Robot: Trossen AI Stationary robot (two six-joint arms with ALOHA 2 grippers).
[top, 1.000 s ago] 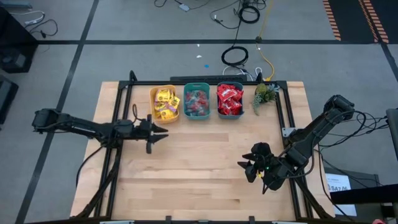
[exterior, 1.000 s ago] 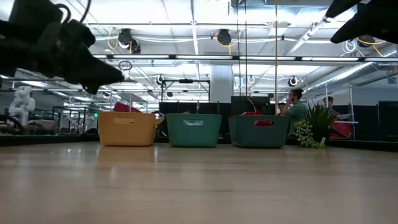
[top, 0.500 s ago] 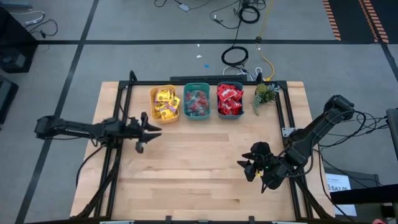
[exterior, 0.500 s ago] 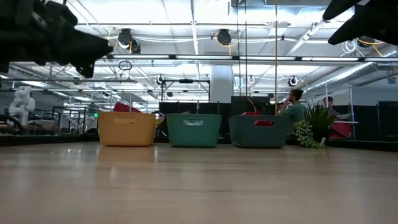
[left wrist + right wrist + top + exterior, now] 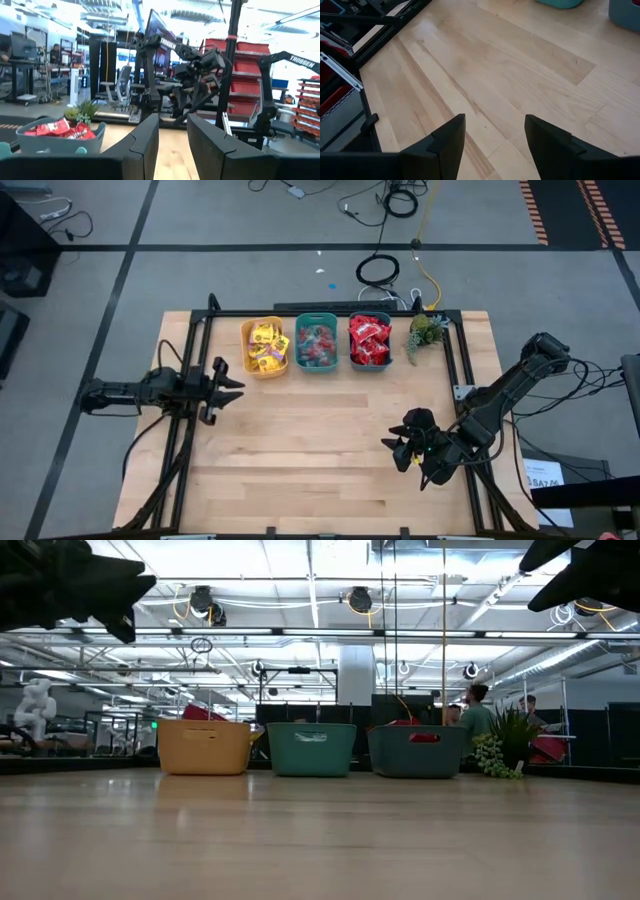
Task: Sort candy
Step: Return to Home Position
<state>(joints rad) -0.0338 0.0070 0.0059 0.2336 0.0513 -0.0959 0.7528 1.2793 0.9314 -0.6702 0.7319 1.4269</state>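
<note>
While beneath ceiling lights (image 5: 250, 605), wooden table (image 5: 320, 840)

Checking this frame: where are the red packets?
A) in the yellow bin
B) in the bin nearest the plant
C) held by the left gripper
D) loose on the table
B: the high view shows the red packets piled in the bin at the end of the row, right beside the plant.

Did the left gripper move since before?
Yes. The left gripper pulled back leftward, farther from the yellow bin.
</note>
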